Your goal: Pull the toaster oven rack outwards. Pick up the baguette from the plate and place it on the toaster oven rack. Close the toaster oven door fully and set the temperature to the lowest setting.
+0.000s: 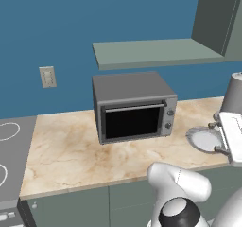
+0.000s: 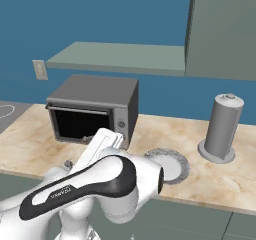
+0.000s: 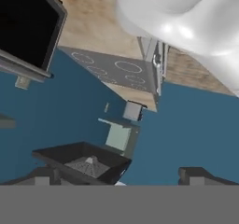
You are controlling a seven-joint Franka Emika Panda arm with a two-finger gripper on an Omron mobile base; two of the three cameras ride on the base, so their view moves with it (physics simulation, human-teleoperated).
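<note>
The toaster oven [image 1: 134, 107] [image 2: 95, 106] stands at the middle of the marble counter. The toaster oven door [image 1: 132, 122] stands upright against the oven's front, its handle bar along the top edge. The toaster oven rack is hidden behind the dark glass. To the oven's right lies the plate [image 1: 202, 138] [image 2: 172, 165], partly covered by my hand. The baguette is hidden. My gripper [image 1: 217, 137] [image 3: 119, 176] hovers in front of the oven's right side, open, fingers apart with nothing between them. The hand view is rolled over and looks sideways along the counter.
A tall grey cylinder [image 1: 234, 96] [image 2: 222, 129] stands right of the plate. A cooktop [image 1: 9, 160] [image 3: 112, 71] lies at the counter's left end. A shelf [image 1: 151, 53] hangs above the oven, with a wall cabinet [image 2: 222, 29] to its right.
</note>
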